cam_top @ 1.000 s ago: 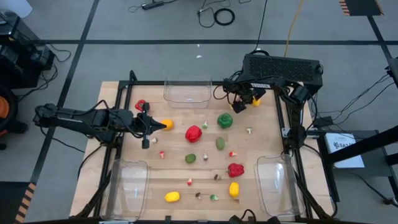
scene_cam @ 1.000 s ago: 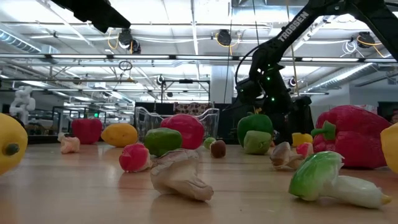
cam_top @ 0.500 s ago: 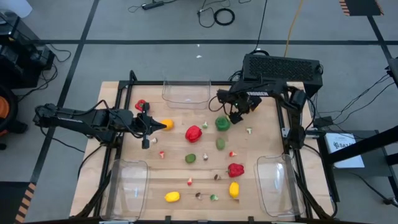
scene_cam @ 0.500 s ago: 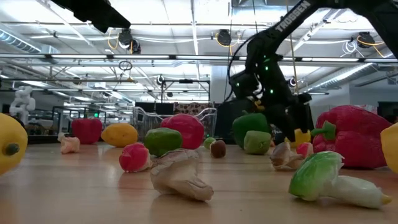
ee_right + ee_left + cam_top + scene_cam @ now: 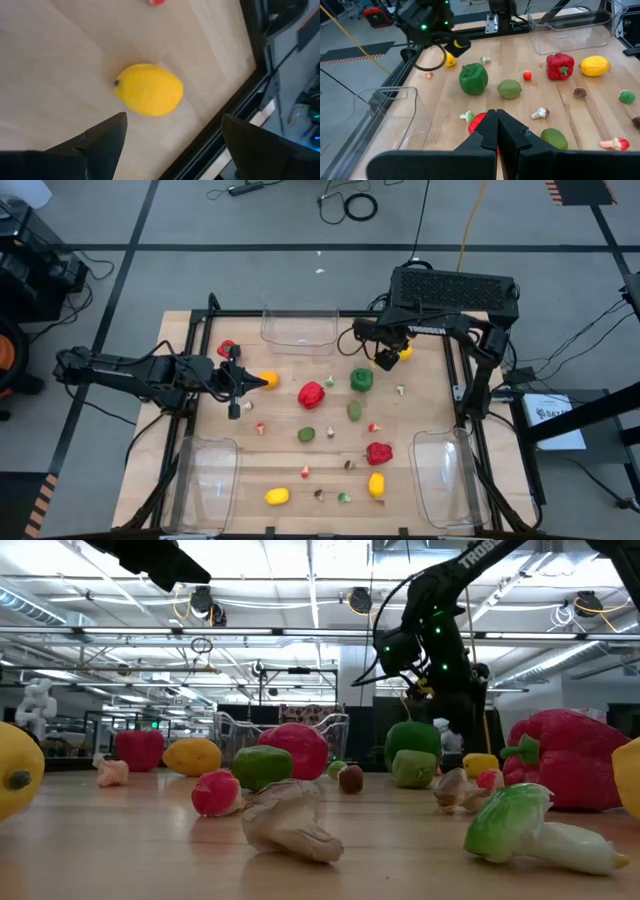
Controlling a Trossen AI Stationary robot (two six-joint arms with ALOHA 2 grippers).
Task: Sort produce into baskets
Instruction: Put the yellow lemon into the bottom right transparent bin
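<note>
Near the table's [image 5: 440,410] far right corner, the right gripper [image 5: 172,132] hovers wide open over a lemon [image 5: 149,89]. Probably light, smooth and rounded, it is best pinched across its middle.

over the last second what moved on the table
The right arm moved: its pincer swung out toward the green pepper, then back over the lemon by the far right rail, open and empty. The left pincer, other produce and side bins kept their places; the green pepper and far bin shifted slightly.

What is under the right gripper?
A yellow lemon lies on the wooden table below the open right gripper, untouched between its fingers. Nothing else shows beneath it.
</note>
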